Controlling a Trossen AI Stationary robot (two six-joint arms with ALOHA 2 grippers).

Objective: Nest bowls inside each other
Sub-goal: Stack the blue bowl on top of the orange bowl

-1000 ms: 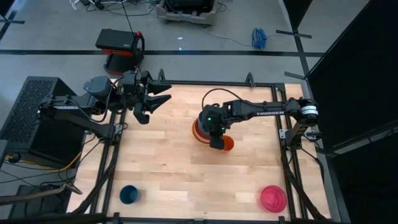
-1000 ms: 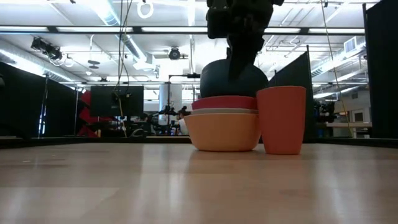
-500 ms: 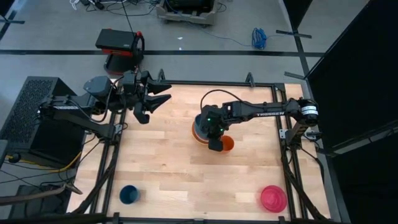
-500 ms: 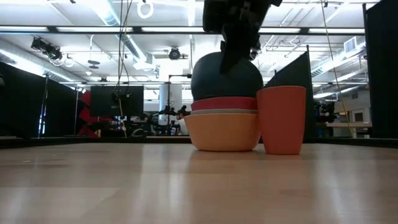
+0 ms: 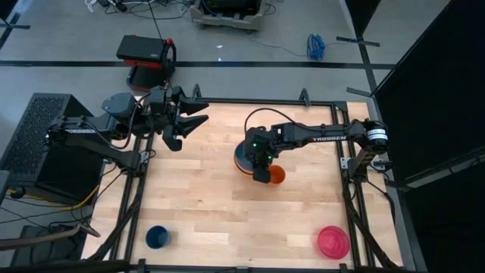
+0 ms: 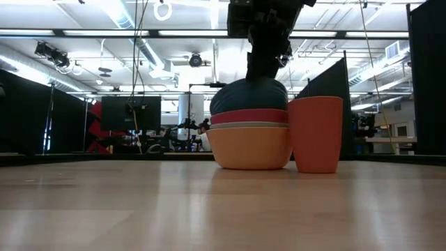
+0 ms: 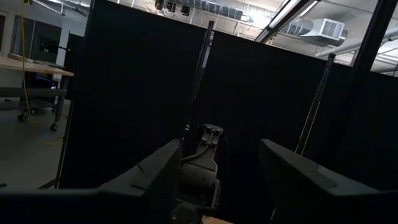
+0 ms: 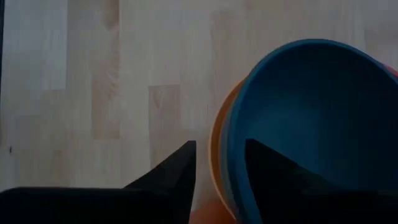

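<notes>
Four of the five bowls in one stack at the middle of the table (image 5: 197, 197): orange bowl (image 6: 249, 148) at the bottom, then white bowl (image 6: 249, 125), then red-orange bowl (image 6: 249, 116), with only thin bands of the middle two on show from the low view. On top, teal-blue bowl (image 6: 244, 97): sits open side up inside the red-orange one, rounded wall bulging above that rim, perhaps a little tilted. Right gripper (image 8: 221, 146): hangs straight over the stack's near edge, pointing down, fingers a little apart and astride the teal-blue rim, one inside the bowl, the other outside; shows a strip of bare wood between the outer finger and the stacked rims, so no clamp on anything. Just beside the stack, on the near right: small orange cup (image 5: 276, 176), upright, apparently touching or nearly touching the orange bowl in the low view. Fifth of the set, magenta-pink bowl (image 5: 333, 241): stands alone near the table's near right corner, well apart from the stack. Near the near left corner: small dark blue cup (image 5: 158, 236), upright. Left gripper (image 7: 221, 146): waits above the table's far left corner, fingers about half open, nothing between them.
</notes>
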